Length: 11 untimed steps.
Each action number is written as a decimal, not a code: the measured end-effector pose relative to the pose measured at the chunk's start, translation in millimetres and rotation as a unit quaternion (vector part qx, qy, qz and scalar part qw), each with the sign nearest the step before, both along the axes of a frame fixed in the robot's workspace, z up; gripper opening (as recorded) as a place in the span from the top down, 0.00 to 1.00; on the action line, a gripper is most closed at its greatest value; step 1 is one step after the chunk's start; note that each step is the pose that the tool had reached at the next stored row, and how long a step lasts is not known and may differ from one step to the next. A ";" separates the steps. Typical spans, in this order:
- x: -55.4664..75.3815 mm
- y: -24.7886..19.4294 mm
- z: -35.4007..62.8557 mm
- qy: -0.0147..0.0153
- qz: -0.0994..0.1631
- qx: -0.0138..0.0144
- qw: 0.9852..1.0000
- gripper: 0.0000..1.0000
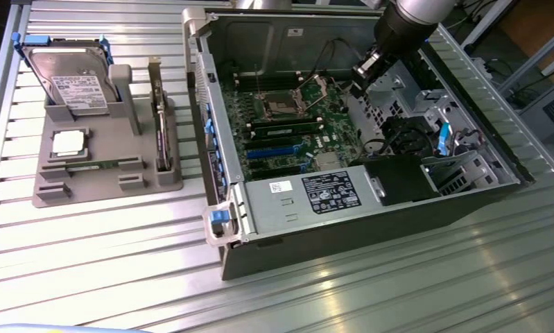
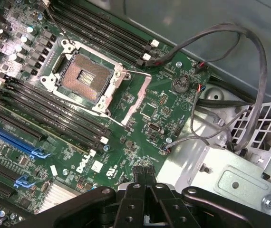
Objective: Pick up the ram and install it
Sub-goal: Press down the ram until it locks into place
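Observation:
The ram is a thin green stick lying flat in the back one of the grey holder's two ram slots, at the exterior view's left. My gripper hangs far from it, over the back right of the open computer case. In the wrist view the gripper is shut, its black fingertips pressed together with nothing between them. It hovers above the green motherboard, near the empty processor socket and the long black memory slots.
The grey holder also carries a hard drive, a square silver processor and an upright dark expansion card. Black cables loop over a metal drive cage inside the case. Ribbed metal table surrounds everything.

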<state>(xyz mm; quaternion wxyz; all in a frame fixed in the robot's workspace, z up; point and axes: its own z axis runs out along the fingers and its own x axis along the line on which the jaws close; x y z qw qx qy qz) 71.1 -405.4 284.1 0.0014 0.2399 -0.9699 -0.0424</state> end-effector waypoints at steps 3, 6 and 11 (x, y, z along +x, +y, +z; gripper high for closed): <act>0.0 0.0 -0.2 0.000 -0.009 0.000 1.000 0.90; 0.0 0.0 -0.4 0.000 -0.022 0.000 1.000 0.90; 0.0 0.0 -0.7 0.000 -0.040 0.000 0.999 0.90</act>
